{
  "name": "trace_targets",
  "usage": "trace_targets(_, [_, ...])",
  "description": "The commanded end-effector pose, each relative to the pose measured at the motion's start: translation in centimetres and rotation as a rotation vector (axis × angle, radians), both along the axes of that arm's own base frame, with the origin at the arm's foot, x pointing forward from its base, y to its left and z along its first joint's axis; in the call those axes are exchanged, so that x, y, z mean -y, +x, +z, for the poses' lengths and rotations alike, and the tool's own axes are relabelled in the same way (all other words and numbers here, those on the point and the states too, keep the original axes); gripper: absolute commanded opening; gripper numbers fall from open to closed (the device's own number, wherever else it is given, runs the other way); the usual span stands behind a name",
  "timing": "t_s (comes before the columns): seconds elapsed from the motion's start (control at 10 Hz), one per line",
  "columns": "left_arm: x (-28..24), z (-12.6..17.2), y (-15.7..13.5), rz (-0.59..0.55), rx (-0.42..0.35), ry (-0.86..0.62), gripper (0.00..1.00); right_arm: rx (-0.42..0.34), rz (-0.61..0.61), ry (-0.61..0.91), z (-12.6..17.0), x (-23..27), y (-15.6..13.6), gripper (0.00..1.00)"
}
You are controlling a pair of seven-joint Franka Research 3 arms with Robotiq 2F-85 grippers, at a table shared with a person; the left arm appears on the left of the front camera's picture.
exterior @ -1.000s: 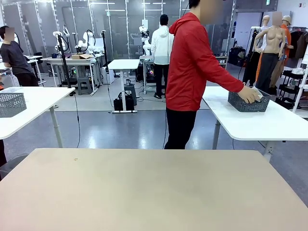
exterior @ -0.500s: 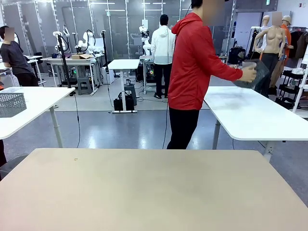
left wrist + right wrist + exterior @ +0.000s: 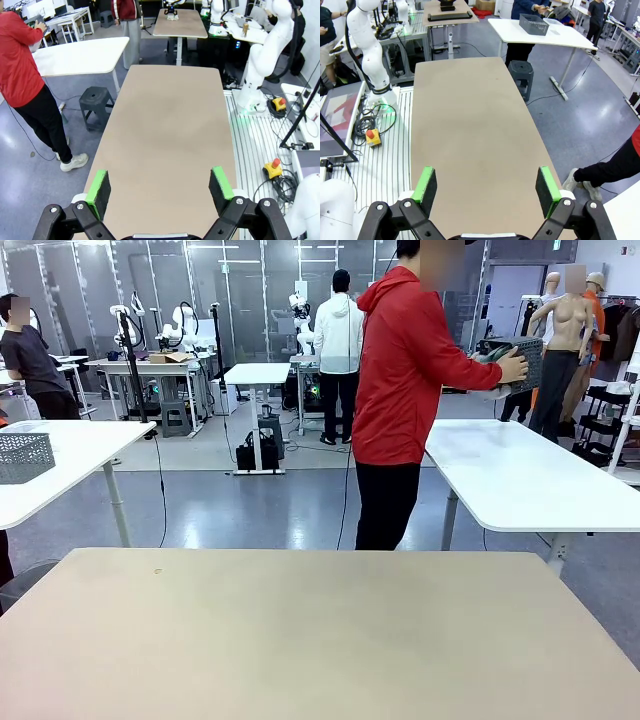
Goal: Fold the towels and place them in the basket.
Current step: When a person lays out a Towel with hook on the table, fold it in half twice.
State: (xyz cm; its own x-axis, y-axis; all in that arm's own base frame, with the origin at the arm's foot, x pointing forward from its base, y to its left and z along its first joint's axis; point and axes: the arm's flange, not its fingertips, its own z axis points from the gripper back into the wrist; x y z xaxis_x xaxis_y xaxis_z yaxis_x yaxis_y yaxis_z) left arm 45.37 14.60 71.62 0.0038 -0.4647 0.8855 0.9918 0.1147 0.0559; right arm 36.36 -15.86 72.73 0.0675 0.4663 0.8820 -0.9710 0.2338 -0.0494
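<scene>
Two grippers, left gripper [image 3: 159, 179] and right gripper [image 3: 486, 177], are hovering spread over the beige table [image 3: 165, 115] in wrist views, while frontally a person's hand [image 3: 513, 367] is gripping the basket [image 3: 527, 348].

Person [image 3: 405, 370] beyond table [image 3: 300, 640], holding basket [image 3: 530, 350] at right

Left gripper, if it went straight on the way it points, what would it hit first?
Likely the table; nothing lies between it and the left gripper, though depth is unclear.

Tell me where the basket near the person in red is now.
Front view, upper right: the person holds the basket up above the white table on that side.
</scene>
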Motion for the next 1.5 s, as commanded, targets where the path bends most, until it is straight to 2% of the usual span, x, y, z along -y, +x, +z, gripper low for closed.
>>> trace_targets(0.0, [0.03, 0.04, -0.04, -0.003, 0.001, -0.002, 1.0, 0.005, 0.005, 0.009, 0.14, -0.18, -0.11, 1.0])
trace_targets(1.4, [0.03, 0.04, -0.04, -0.003, 0.001, -0.002, 1.0, 0.005, 0.005, 0.009, 0.14, -0.18, -0.11, 1.0])
